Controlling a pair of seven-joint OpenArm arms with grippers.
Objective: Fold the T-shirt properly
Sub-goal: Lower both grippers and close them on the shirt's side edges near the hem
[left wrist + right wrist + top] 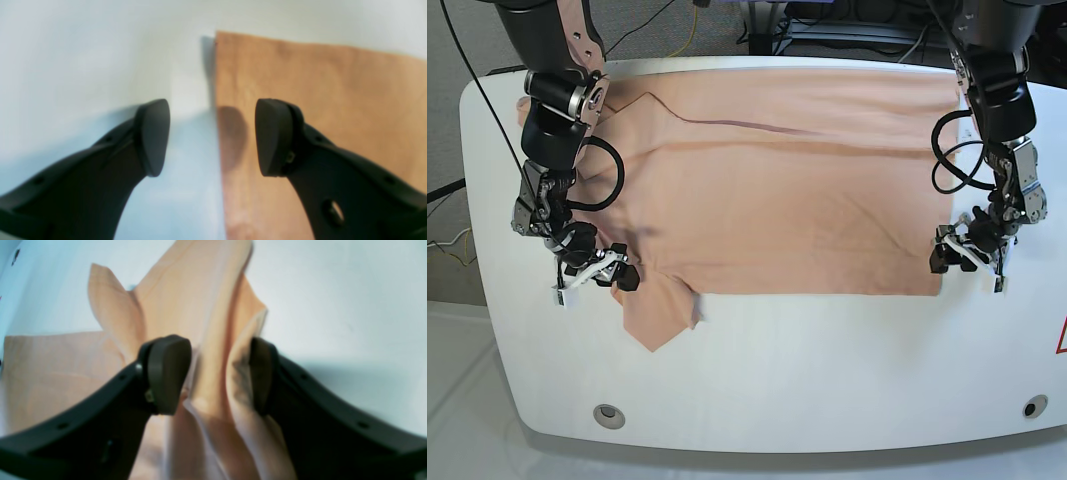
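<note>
Meanwhile right end effector (213, 376) half-open around T-shirt (200, 306) fabric.

The peach T-shirt (787, 190) lies spread flat across the white table, plain side up, lightly creased. 1 sleeve (659, 315) sticks out past its near hem, bunched and partly lifted.

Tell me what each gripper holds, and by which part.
Left gripper: nothing, open astride the T-shirt hem corner. Right gripper: bunched sleeve fabric between its fingers; a firm grip cannot be told.
</note>
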